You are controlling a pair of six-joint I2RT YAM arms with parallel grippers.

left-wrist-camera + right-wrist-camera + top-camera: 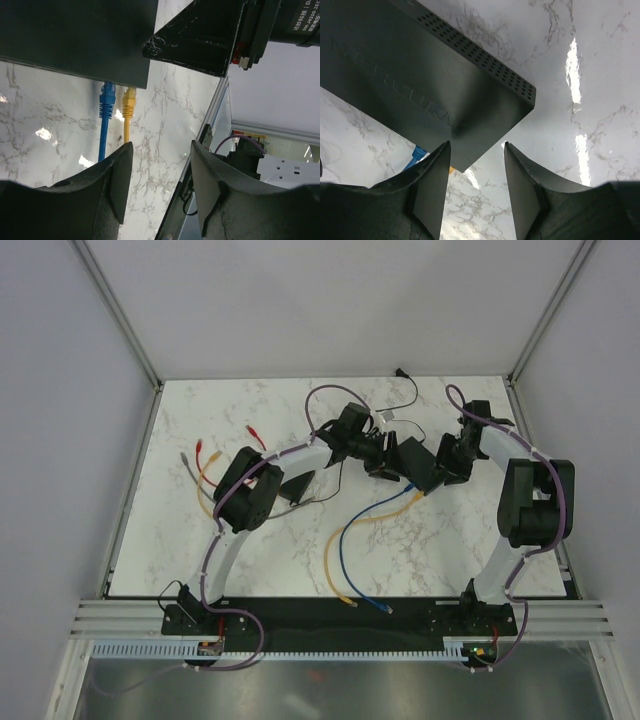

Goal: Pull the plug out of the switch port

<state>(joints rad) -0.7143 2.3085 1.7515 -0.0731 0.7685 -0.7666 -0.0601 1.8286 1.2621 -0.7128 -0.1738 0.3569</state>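
While blue plug [106,97] and yellow plug [129,102] sit in the switch [75,35] right of the worktop's [280,560] centre, left gripper [161,150] and right gripper [476,149] both gape open beside it.

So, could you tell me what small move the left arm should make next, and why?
Probably ease the left fingers forward and sideways until the yellow cable plug sits between them. They stand open, and that plug, seated in the flat black switch box beside the blue cable plug, lies off-centre of their gap.
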